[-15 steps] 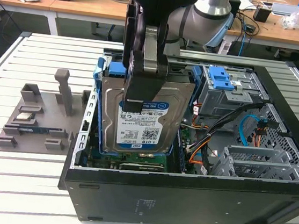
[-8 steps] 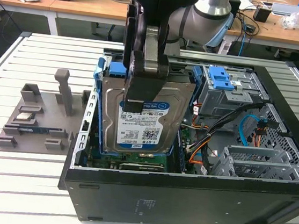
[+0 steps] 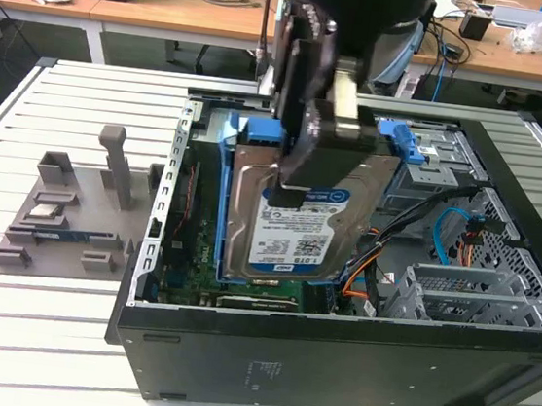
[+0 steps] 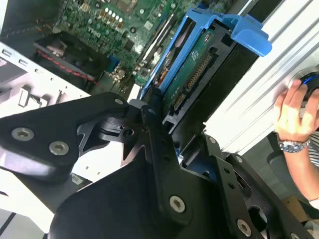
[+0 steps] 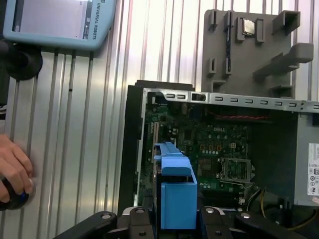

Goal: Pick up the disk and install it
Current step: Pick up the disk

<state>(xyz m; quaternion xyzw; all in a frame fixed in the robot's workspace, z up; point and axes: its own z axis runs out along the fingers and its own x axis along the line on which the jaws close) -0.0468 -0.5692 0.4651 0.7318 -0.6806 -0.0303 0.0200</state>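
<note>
The disk (image 3: pixel 293 220), a silver drive with a white-and-blue label in a bright blue carrier, hangs tilted above the open computer case (image 3: pixel 331 367). My gripper (image 3: pixel 318 154) is shut on its upper end from above. In the second wrist view the black fingers (image 4: pixel 149 132) clamp the disk (image 4: pixel 192 67), whose green circuit side and blue carrier tab face the camera. In the first wrist view the blue carrier end of the disk (image 5: pixel 177 196) stands between the fingers (image 5: pixel 132 219), over the motherboard (image 5: pixel 209 144).
A grey parts fixture (image 3: pixel 63 219) lies on the slatted table at the exterior view's left. Inside the case are a blue bracket (image 3: pixel 403 140), a metal drive cage (image 3: pixel 476 295) and cables. A person's hand (image 5: pixel 12 172) rests near a teach pendant (image 5: pixel 55 22).
</note>
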